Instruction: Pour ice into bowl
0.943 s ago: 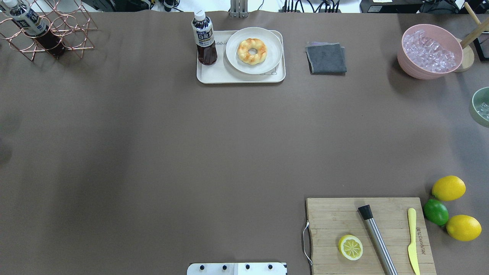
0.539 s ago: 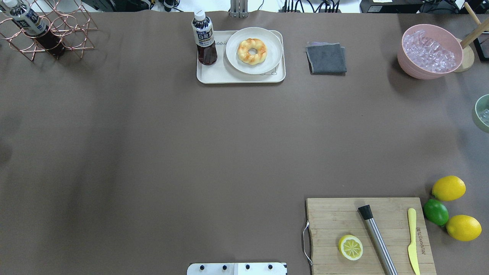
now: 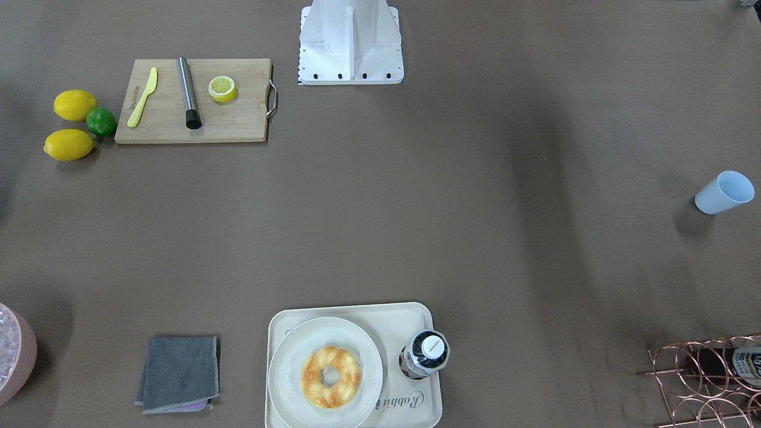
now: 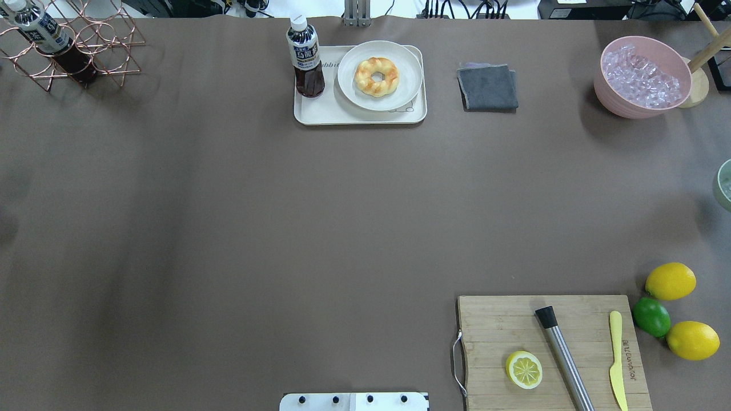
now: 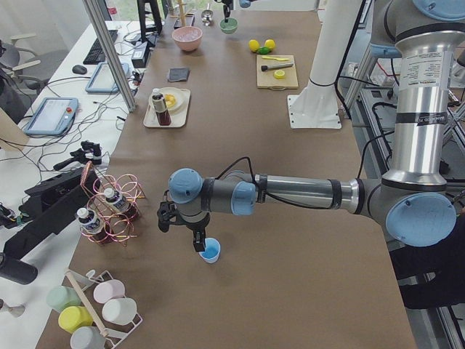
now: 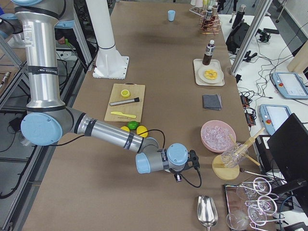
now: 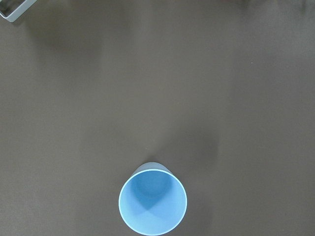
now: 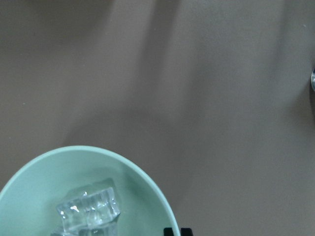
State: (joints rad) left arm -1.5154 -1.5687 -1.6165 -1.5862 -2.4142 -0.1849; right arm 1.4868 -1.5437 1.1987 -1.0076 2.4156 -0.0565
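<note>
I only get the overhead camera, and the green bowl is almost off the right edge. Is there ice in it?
Observer: Yes. The right wrist camera looks down into the bowl and shows clear ice cubes lying in it.
Operator: Where is the blue cup? I can't find it.
Observer: The light blue cup stands upright on the table, far out on the robot's left side, outside your picture.
Operator: Is anything in it?
Observer: No. The left wrist camera looks straight into it, and it is empty.
</note>
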